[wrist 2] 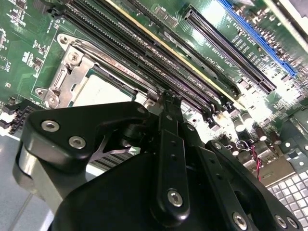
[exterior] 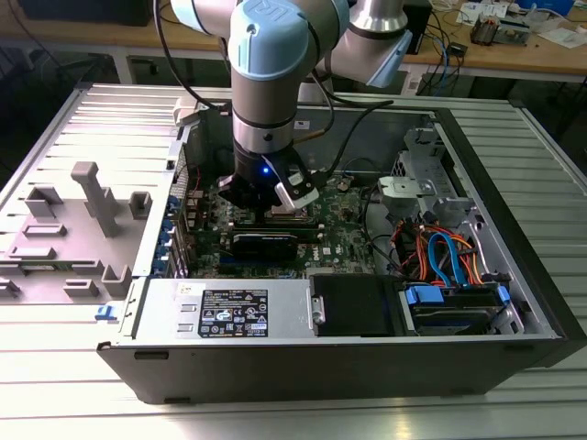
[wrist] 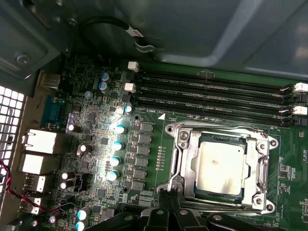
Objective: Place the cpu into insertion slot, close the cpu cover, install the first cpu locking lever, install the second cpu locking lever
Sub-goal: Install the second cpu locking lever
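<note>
Exterior view: gripper [exterior: 275, 203] low over the green motherboard [exterior: 344, 225] inside the open computer case [exterior: 514, 275]; clenched on nothing. Black label on the power supply [exterior: 234, 312], print unreadable.

First wrist view: cpu [wrist: 220, 166] seated in the insertion slot [wrist: 180, 159]; cpu cover [wrist: 262, 163] apparently down around it. Levers' state unclear.

Second wrist view: cpu [wrist 2: 98, 90] just beyond the gripper [wrist 2: 166, 103]; memory slots [wrist 2: 159, 62] alongside.

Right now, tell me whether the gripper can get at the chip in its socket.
Probably yes. The gripper hangs low over the green board, right at the socket's edge, and the chip lies face-up in it with nothing on top. The case wall stands clear beyond the long black slots.
</note>
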`<state>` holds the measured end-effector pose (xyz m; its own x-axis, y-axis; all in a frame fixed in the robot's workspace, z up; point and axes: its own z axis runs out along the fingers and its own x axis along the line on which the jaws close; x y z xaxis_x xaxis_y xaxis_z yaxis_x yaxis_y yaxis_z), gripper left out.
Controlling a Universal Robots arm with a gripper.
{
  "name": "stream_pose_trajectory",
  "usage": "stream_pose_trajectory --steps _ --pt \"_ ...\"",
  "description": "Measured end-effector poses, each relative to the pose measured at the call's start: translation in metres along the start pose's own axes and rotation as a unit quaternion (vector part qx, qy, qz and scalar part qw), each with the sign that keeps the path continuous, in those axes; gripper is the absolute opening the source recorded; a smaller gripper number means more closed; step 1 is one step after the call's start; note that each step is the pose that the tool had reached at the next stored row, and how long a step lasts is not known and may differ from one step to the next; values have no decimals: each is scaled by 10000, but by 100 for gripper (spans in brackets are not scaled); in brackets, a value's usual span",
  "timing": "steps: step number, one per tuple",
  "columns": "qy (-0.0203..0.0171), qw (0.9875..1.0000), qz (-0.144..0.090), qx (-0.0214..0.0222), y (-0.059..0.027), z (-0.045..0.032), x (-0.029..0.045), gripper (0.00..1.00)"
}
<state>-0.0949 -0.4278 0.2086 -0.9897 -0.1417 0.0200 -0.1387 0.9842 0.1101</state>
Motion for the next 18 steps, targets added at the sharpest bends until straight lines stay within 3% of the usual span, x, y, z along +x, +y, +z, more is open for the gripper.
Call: stream_pose_trajectory --steps 18 --pt "-12 10000 -14 -92 2 31 12 11"
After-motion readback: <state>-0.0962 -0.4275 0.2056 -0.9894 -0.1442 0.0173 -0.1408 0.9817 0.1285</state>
